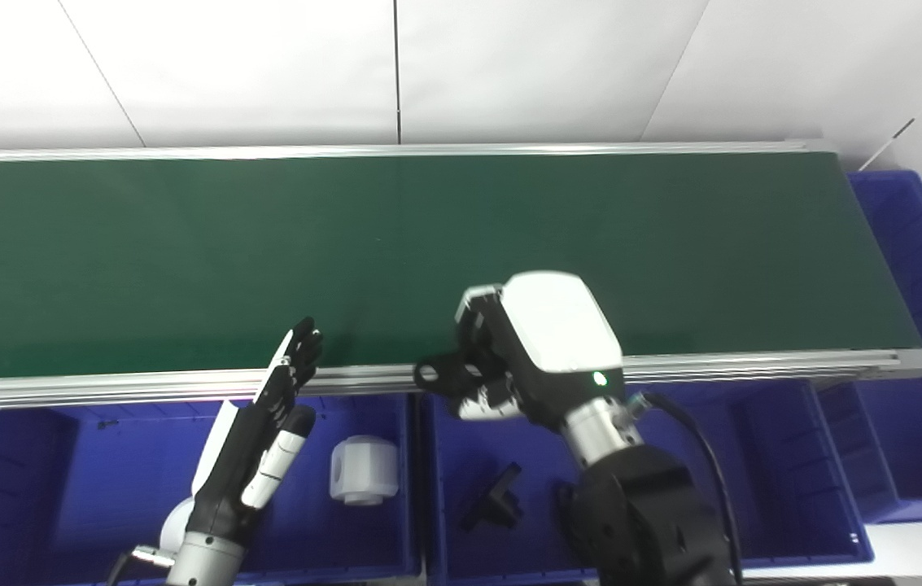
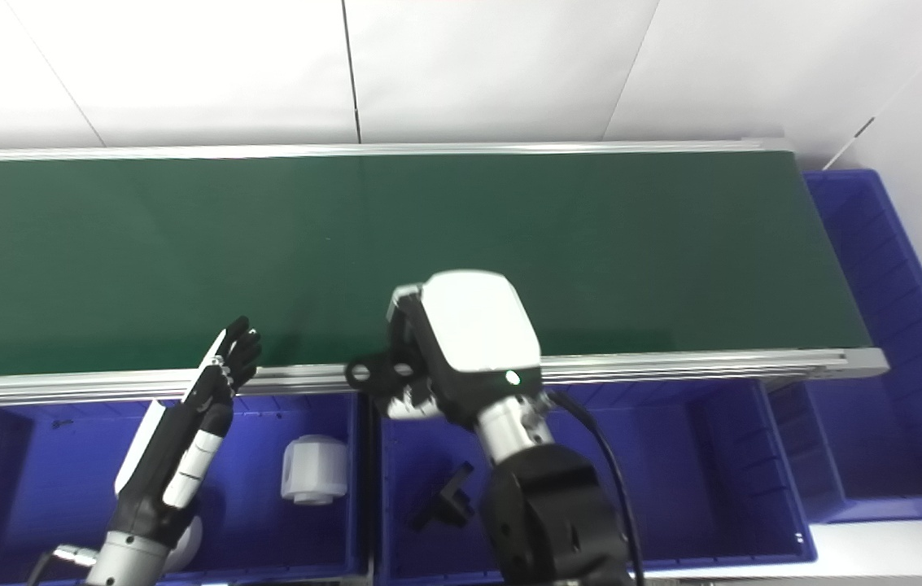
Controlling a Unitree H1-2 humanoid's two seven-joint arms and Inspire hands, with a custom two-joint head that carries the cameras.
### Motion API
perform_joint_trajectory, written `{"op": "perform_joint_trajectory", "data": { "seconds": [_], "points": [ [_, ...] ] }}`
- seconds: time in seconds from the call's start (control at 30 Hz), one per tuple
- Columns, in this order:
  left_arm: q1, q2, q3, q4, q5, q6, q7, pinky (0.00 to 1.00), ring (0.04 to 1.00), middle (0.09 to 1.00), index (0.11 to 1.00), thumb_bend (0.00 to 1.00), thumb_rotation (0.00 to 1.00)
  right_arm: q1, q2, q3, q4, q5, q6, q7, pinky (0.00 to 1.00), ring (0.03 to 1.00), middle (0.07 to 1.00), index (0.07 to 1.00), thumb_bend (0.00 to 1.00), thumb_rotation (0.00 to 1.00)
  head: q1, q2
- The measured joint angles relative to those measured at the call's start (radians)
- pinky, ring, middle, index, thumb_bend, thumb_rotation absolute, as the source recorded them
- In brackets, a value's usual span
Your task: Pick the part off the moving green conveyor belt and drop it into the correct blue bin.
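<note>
Our right hand [image 1: 501,366] grips a black part [image 1: 438,375] at lower centre, above the bins' divider. Released here, it could clip that wall. Left hand [image 1: 265,431] open, empty.

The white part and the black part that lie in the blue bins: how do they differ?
The white part is a stout cylinder; the black part is thin and angular, with branching arms. The white part lies in the left blue bin, near the open left hand; the black part lies in the middle blue bin, beside the right arm. Both rest on a bin floor.
</note>
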Motion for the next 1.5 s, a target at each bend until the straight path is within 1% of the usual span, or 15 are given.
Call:
{"op": "perform_joint_trajectory", "data": {
  "seconds": [0.27, 0.33, 0.6, 0.67, 0.77, 0.83, 0.87, 0.9, 0.93, 1.0, 1.03, 1.07, 1.2, 1.3, 1.5],
  "points": [
    [0.003, -0.005, 0.006, -0.032, 0.002, 0.026, -0.003, 0.96, 0.971, 0.982, 1.0, 0.65, 0.94, 0.081, 0.029, -0.051, -0.019, -0.043, -0.05, 0.079, 0.13, 0.192, 0.47, 0.487, 0.52, 0.0, -0.026, 0.006],
    [0.003, -0.009, 0.006, -0.032, 0.003, 0.029, -0.003, 0.96, 0.973, 0.986, 1.0, 0.63, 0.94, 0.09, 0.031, -0.059, -0.01, -0.055, -0.063, 0.092, 0.12, 0.19, 0.47, 0.486, 0.52, 0.0, -0.029, 0.005],
    [0.003, -0.01, 0.01, -0.032, 0.004, 0.034, -0.005, 0.97, 0.974, 0.984, 1.0, 0.62, 0.95, 0.105, 0.024, -0.086, 0.127, -0.133, -0.078, 0.087, 0.1, 0.159, 0.469, 0.491, 0.53, 0.0, -0.032, -0.003],
    [0.002, -0.01, 0.01, -0.031, 0.004, 0.034, -0.005, 0.97, 0.974, 0.984, 1.0, 0.61, 0.95, 0.097, 0.025, -0.108, 0.162, -0.185, -0.078, 0.101, 0.14, 0.218, 0.47, 0.486, 0.53, 0.0, -0.031, -0.003],
    [0.001, -0.014, 0.01, -0.029, 0.004, 0.034, -0.005, 0.96, 0.97, 0.98, 1.0, 0.61, 0.94, 0.086, 0.017, -0.13, 0.202, -0.26, -0.08, 0.139, 0.15, 0.241, 0.471, 0.486, 0.53, 0.0, -0.028, -0.005],
    [0.0, -0.018, 0.01, -0.029, 0.004, 0.034, -0.005, 0.96, 0.971, 0.98, 1.0, 0.61, 0.94, 0.086, 0.013, -0.133, 0.209, -0.292, -0.087, 0.149, 0.27, 0.361, 0.446, 0.521, 0.53, 0.0, -0.025, -0.003],
    [0.0, -0.019, 0.01, -0.029, 0.004, 0.034, -0.005, 0.96, 0.969, 0.98, 1.0, 0.61, 0.94, 0.086, 0.011, -0.133, 0.209, -0.3, -0.092, 0.151, 0.33, 0.409, 0.501, 0.508, 0.52, 0.08, -0.024, -0.003],
    [-0.001, -0.02, 0.009, -0.029, 0.004, 0.034, -0.006, 0.96, 0.967, 0.98, 1.0, 0.61, 0.94, 0.086, 0.009, -0.133, 0.209, -0.313, -0.106, 0.153, 0.39, 0.459, 0.557, 0.575, 0.75, 0.17, -0.017, -0.005],
    [-0.001, -0.02, 0.009, -0.029, 0.004, 0.034, -0.006, 0.96, 0.965, 0.978, 1.0, 0.6, 0.94, 0.086, 0.009, -0.133, 0.209, -0.317, -0.112, 0.155, 0.44, 0.516, 0.612, 0.622, 0.88, 0.27, -0.015, -0.005],
    [-0.001, -0.02, 0.009, -0.029, 0.005, 0.034, -0.006, 0.96, 0.965, 0.978, 1.0, 0.6, 0.94, 0.086, 0.009, -0.135, 0.209, -0.325, -0.12, 0.163, 0.5, 0.579, 0.671, 0.666, 0.97, 0.37, -0.014, -0.005],
    [-0.001, -0.02, 0.009, -0.029, 0.005, 0.034, -0.006, 0.96, 0.966, 0.978, 1.0, 0.61, 0.94, 0.087, 0.009, -0.136, 0.209, -0.327, -0.123, 0.164, 0.58, 0.64, 0.723, 0.7, 0.99, 0.45, -0.011, -0.003],
    [-0.001, -0.02, 0.009, -0.029, 0.005, 0.034, -0.006, 0.96, 0.966, 0.978, 1.0, 0.61, 0.94, 0.087, 0.008, -0.135, 0.209, -0.333, -0.126, 0.167, 0.59, 0.649, 0.73, 0.705, 0.99, 0.46, -0.011, -0.003],
    [-0.001, -0.02, 0.009, -0.028, 0.005, 0.034, -0.006, 0.96, 0.965, 0.978, 1.0, 0.63, 0.94, 0.087, 0.01, -0.136, 0.207, -0.358, -0.151, 0.204, 0.81, 0.793, 0.841, 0.772, 1.0, 0.54, -0.008, -0.002],
    [-0.001, -0.019, 0.009, -0.027, 0.005, 0.034, -0.007, 0.95, 0.961, 0.974, 1.0, 0.63, 0.94, 0.089, 0.02, -0.144, 0.196, -0.36, -0.165, 0.242, 0.84, 0.816, 0.86, 0.782, 1.0, 0.54, -0.006, -0.002],
    [0.0, -0.019, 0.009, -0.026, 0.005, 0.034, -0.01, 0.96, 0.962, 0.977, 1.0, 0.61, 0.94, 0.09, 0.03, -0.154, 0.183, -0.356, -0.172, 0.259, 0.84, 0.819, 0.863, 0.793, 1.0, 0.54, -0.005, -0.002]
  ]
}}
